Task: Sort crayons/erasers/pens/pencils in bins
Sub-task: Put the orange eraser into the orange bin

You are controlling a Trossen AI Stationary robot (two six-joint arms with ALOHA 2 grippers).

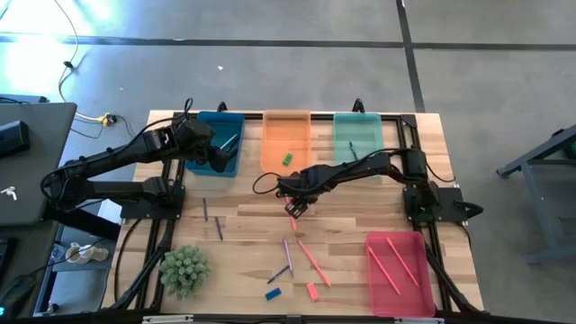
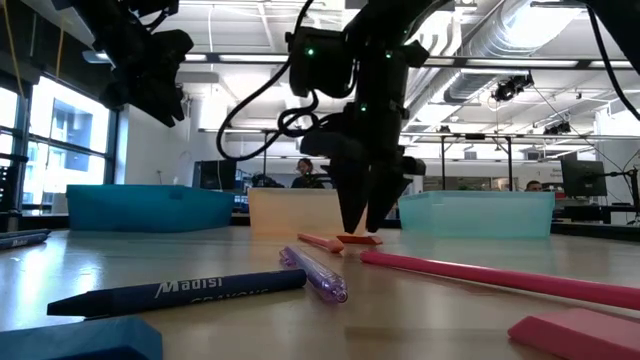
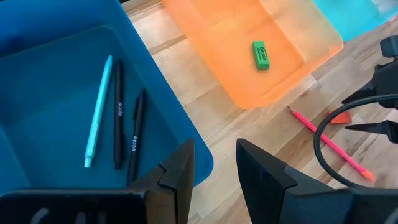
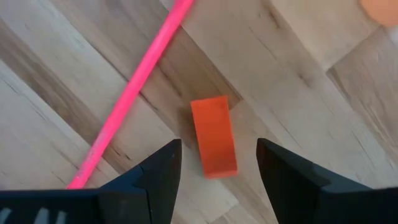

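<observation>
My right gripper [image 4: 219, 145] is open and points down at mid-table [image 1: 292, 208]. Its fingers stand on either side of a small orange-red eraser [image 4: 214, 137] that lies flat on the wood, with a gap on each side. A pink stick [image 4: 134, 81] lies just beside the eraser. My left gripper [image 3: 214, 157] is open and empty above the blue bin's [image 1: 220, 139] near right corner. That bin holds three pens [image 3: 118, 112]. A green eraser [image 3: 261, 55] lies in the orange bin [image 1: 286, 139]. The teal bin [image 1: 357, 137] stands at the far edge.
The pink-red bin [image 1: 396, 270] at the near right holds two pink sticks. Loose on the wood are purple pens [image 1: 287, 252], a long pink stick [image 1: 313, 263], a dark crayon [image 2: 180, 290], a blue eraser [image 1: 273, 293] and a pink eraser [image 1: 311, 290]. A small green plant [image 1: 184, 270] stands near left.
</observation>
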